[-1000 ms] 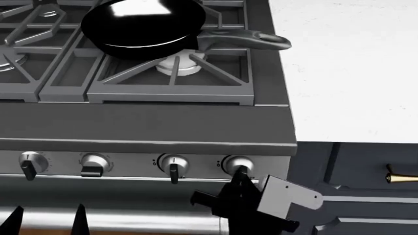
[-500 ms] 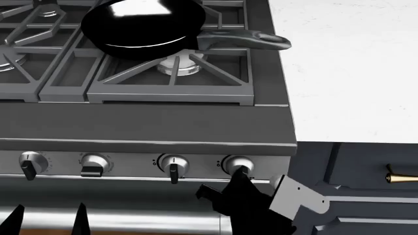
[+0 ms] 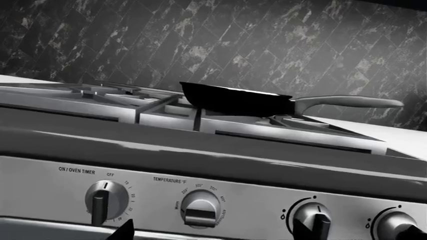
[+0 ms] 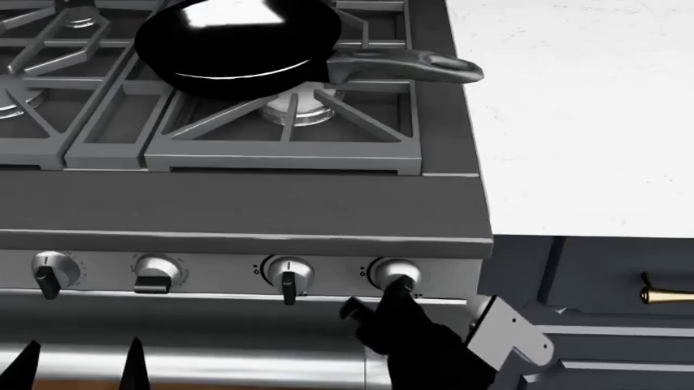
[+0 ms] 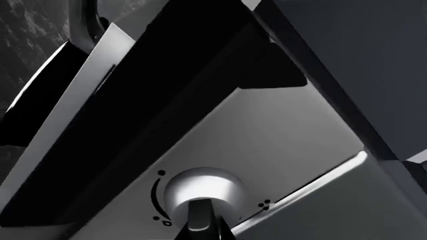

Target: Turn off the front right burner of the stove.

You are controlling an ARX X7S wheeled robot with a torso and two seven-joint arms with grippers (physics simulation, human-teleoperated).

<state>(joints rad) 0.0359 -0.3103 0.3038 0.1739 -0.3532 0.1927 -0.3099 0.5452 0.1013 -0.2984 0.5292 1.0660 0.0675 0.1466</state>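
The stove [image 4: 239,203] fills the left two thirds of the head view. Its front right burner [image 4: 299,110] sits in the grey grate, partly under the black frying pan [image 4: 233,41]. Several silver knobs line the front panel. My right gripper [image 4: 397,291] is at the rightmost knob [image 4: 395,272], shut on it. In the right wrist view that knob [image 5: 202,191] is close up, with dark fingers on either side of its black pointer [image 5: 199,220]. My left gripper [image 4: 76,361] is open and empty, low in front of the steel bar handle [image 4: 239,367]. One of its fingertips [image 3: 125,231] shows below the timer knob [image 3: 107,199].
A white countertop [image 4: 586,106] lies right of the stove. Below it is a dark blue cabinet [image 4: 607,268] with a brass handle [image 4: 664,294]. The pan's grey handle [image 4: 407,65] points towards the counter. A dark marbled tile wall [image 3: 267,45] stands behind the stove.
My right wrist has rolled while its tip stays at the rightmost knob. The grey wrist block has swung right and down. The left arm has not moved.
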